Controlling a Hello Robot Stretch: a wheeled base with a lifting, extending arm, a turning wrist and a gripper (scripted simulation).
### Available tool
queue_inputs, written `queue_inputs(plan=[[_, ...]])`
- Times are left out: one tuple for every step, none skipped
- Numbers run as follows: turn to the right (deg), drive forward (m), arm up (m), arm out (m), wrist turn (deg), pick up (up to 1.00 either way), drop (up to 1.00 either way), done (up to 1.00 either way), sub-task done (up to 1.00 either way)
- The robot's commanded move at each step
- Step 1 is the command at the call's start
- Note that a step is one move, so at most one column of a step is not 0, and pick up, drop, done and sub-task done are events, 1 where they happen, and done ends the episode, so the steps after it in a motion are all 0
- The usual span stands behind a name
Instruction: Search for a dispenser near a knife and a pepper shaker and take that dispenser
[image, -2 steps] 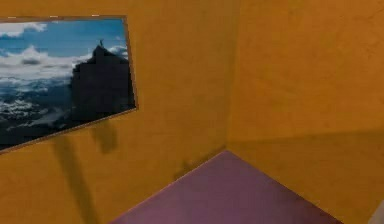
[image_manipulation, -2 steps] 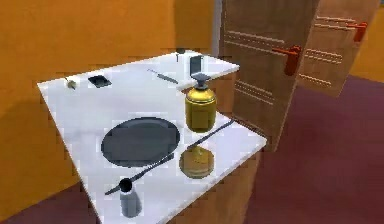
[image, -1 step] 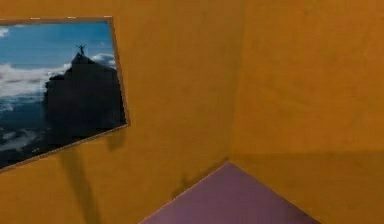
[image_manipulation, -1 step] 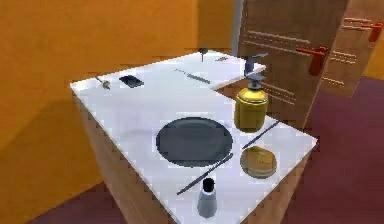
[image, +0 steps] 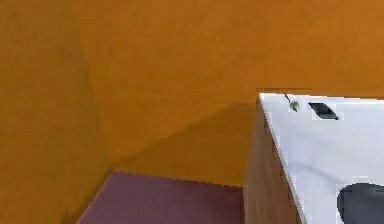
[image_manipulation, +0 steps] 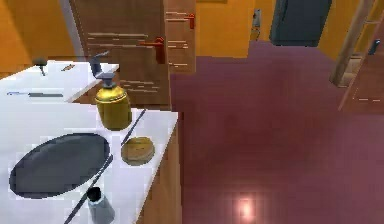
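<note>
A yellow dispenser bottle (image_manipulation: 111, 100) with a grey pump top stands upright on the white countertop (image_manipulation: 165, 122) at the arm side view's left. A long thin grey thing like a knife (image_manipulation: 35, 94) lies on the counter behind and left of it. A small grey shaker-like thing (image_manipulation: 98, 205) stands near the counter's front edge at the bottom, beside a thin dark line I cannot identify.
A dark round pan (image_manipulation: 58, 163) and a small round brown thing (image_manipulation: 138, 149) lie beside the bottle. Wooden doors (image_manipulation: 130, 40) stand behind; dark red floor (image_manipulation: 270, 130) stretches right. Ahead are orange walls (image: 150, 70) and a counter corner (image: 300, 140) with a dark flat thing (image: 323, 111).
</note>
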Motion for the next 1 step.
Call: queue_inputs(plan=[[0.0, 0.3, 0.0, 0.0, 0.0, 0.0, 0.0, 0.0, 0.0]])
